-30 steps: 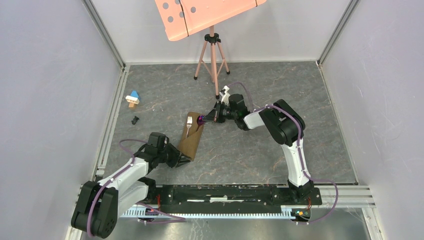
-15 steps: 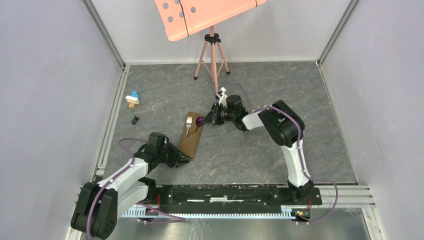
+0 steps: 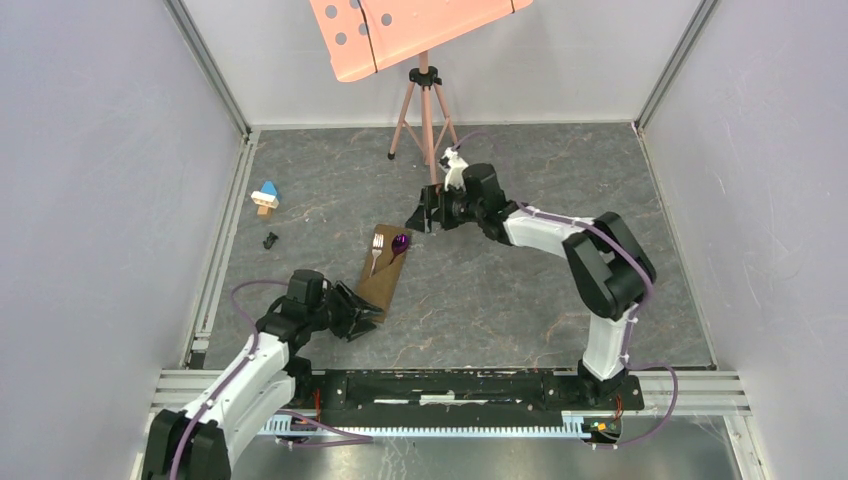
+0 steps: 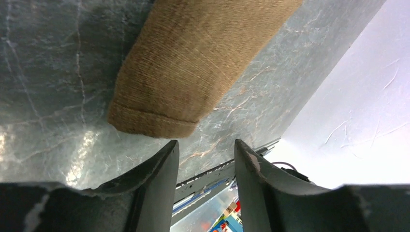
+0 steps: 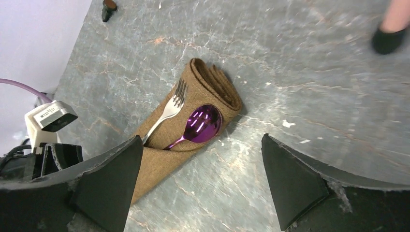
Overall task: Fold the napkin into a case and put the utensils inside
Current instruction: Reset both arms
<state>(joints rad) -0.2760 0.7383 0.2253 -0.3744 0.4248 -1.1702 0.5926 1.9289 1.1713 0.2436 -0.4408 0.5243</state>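
Where woven case (image 5: 162, 162) folds, shiny fork (image 5: 169, 108) & spoon (image 5: 203, 123) lie.

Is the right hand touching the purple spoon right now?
Apart. The right wrist view shows the spoon lying in the case, clear of both wide-open fingers of the right hand.
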